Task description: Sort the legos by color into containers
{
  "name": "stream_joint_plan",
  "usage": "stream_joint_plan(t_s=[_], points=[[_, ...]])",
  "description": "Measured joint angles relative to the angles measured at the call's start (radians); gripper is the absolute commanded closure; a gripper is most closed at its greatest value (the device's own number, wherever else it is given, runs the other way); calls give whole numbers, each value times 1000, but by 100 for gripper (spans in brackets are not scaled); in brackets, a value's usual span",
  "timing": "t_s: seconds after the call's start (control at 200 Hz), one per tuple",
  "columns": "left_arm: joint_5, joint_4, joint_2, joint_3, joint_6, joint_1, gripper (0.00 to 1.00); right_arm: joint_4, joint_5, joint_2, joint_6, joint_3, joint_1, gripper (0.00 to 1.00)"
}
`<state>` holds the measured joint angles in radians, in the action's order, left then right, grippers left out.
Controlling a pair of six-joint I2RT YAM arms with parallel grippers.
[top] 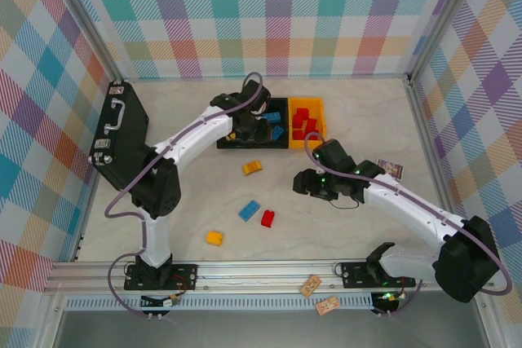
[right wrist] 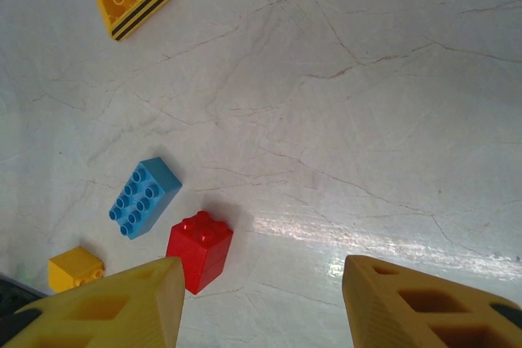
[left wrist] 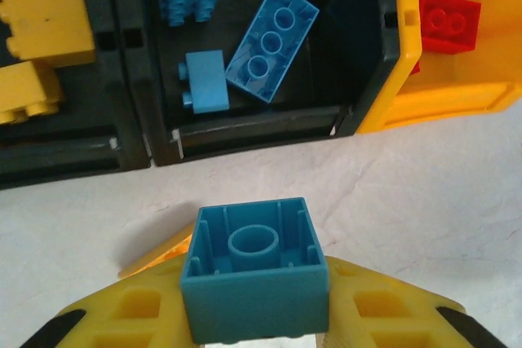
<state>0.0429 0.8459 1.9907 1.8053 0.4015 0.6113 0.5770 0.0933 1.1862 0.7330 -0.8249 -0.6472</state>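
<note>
Table (top: 351, 112): pale marbled surface inside checked walls.
Briefcase (top: 122, 132): one, black with metal latches, at the table's left side.
Containers (top: 320, 120): three bins joined in a row at the far middle, two black and one orange-yellow at the right end.
Left gripper (left wrist: 257, 323): clamped on one teal-blue brick (left wrist: 254, 279), hollow underside up. The left wrist view places it over bare table just in front of the middle black bin (left wrist: 245, 132).
Right gripper (right wrist: 261, 307): fingers spread apart with nothing between them, over the table near the loose bricks.
Loose legos: four on the table, namely a striped yellow brick (top: 252, 167), a blue brick (top: 249, 210), a red brick (top: 267, 218) just beside the blue one, and a plain yellow brick (top: 214, 238).
Binned legos: the left wrist view shows three blue pieces in the middle bin, with yellow pieces in the left bin and red ones in the orange-yellow bin. The yellow and red are cut off, so they cannot be counted.
Top view only: the briefcase and both arms.
</note>
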Motion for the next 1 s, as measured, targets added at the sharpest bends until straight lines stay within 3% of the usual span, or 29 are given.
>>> stream_joint_plan(t_s=[0.635,0.815,0.925,1.0], points=[[-37,131,361,459,3,3,64,7,-18,-53,42,60,11,46],[-60,155,406,521,4,3,58,10,-19,-53,40,59,24,46],[-70,162,416,537,11,3,47,16,-18,-53,37,59,27,46],[-76,171,418,541,16,3,46,18,-18,-52,37,59,32,46]])
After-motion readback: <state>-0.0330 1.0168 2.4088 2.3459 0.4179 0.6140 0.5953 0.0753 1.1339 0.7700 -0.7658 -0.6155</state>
